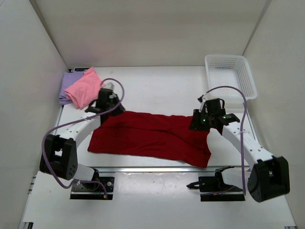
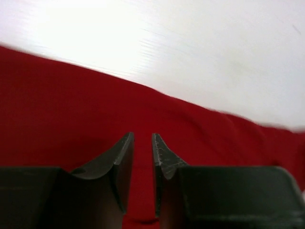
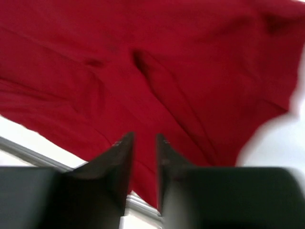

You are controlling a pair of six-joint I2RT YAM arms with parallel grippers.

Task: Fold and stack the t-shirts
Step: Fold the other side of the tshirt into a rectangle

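Note:
The dark red t-shirt (image 1: 152, 136) lies flat as a long folded band across the middle of the table. My left gripper (image 1: 110, 101) hovers at its far left corner. In the left wrist view the left gripper (image 2: 143, 136) has its jaws a narrow gap apart over red cloth (image 2: 71, 119), holding nothing. My right gripper (image 1: 199, 121) is over the shirt's far right edge. In the right wrist view the right gripper (image 3: 144, 136) is also slightly open above the shirt (image 3: 157, 62), and empty. The pink t-shirt (image 1: 85, 88) lies on the lavender one (image 1: 68, 85) at the back left.
A white lattice basket (image 1: 230, 75) stands at the back right. White walls close in the table on three sides. The table's front rail (image 1: 157, 169) runs just below the red shirt, with the arm bases in front of it.

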